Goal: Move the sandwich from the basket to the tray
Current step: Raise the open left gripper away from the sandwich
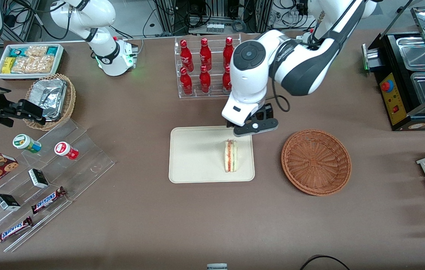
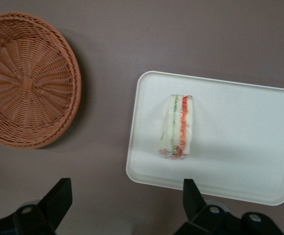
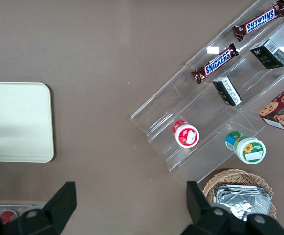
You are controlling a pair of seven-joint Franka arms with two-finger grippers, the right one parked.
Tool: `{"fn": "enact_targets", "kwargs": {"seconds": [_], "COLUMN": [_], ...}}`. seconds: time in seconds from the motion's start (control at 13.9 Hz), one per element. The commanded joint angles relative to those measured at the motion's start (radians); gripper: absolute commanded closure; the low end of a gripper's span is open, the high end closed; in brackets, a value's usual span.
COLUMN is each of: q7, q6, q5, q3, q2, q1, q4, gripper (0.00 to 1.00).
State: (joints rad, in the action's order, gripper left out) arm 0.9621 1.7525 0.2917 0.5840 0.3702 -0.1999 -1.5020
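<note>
The sandwich [image 1: 231,155] [image 2: 178,126] stands on its edge on the cream tray [image 1: 197,150] [image 2: 239,147], near the tray's end that faces the basket, with its red and green filling showing. The reddish-brown woven basket [image 1: 315,162] [image 2: 27,81] sits beside the tray, toward the working arm's end, and holds nothing. My gripper [image 1: 253,127] [image 2: 126,188] hangs above the tray's edge, farther from the front camera than the sandwich. It is open wide, with nothing between its fingers and only table and the tray's rim under them.
A clear rack of red bottles [image 1: 205,67] stands farther back than the tray. Toward the parked arm's end are a stepped acrylic shelf of snacks [image 1: 47,168], a tan wicker basket with foil containers [image 1: 51,99] and a white bin [image 1: 29,60]. A black appliance [image 1: 411,75] stands at the working arm's end.
</note>
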Motion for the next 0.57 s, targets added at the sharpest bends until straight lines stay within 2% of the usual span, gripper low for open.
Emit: {"fn": "enact_targets", "kwargs": {"seconds": [0.0,0.29,0.5], "q7": [-0.12,-0.25,-0.475], "q6": [-0.048,-0.091,-0.143], "q5": [-0.087,-0.16,-0.238], "q3": [-0.074,-0.169,-0.274], "q2": [-0.08,-0.123,-0.166], "q1": [0.0,0.002,0.011], "q4": [-0.009,-0.014,-0.012], "gripper": [0.0,0.0,0.0]}}
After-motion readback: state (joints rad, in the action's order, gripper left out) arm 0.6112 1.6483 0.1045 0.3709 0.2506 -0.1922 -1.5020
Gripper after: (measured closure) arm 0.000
